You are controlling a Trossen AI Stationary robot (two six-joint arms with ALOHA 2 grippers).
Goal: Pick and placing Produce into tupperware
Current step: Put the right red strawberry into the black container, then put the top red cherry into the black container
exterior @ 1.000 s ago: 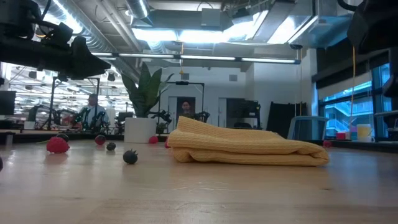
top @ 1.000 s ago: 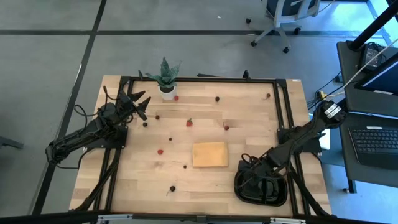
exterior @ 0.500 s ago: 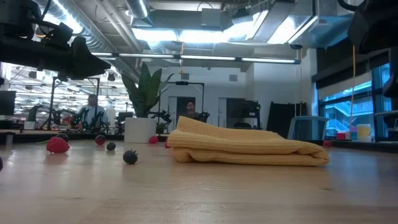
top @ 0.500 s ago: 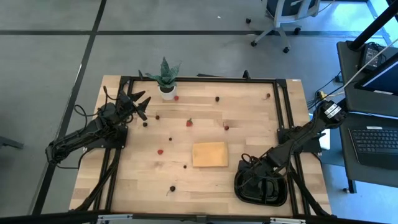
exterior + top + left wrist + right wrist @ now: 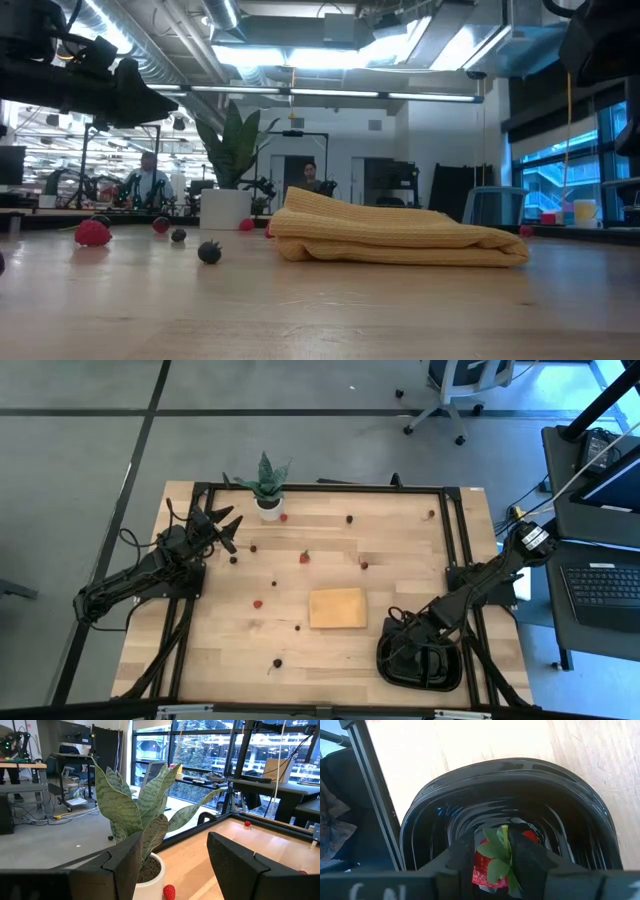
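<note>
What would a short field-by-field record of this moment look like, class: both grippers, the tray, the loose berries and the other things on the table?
right gripper: shut on a strawberry, over the black tray
left gripper: open, empty, near the potted plant
black tray: at the table's near right corner
loose berries: red ones and dark ones scattered over the table
tan pad: mid-table, left of the tray

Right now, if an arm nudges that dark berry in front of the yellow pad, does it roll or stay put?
The dark berry looks round and rests on a small contact patch, so it probably rolls. The wooden table looks smooth and flat, so little would stop it. It looks tiny, likely light.
</note>
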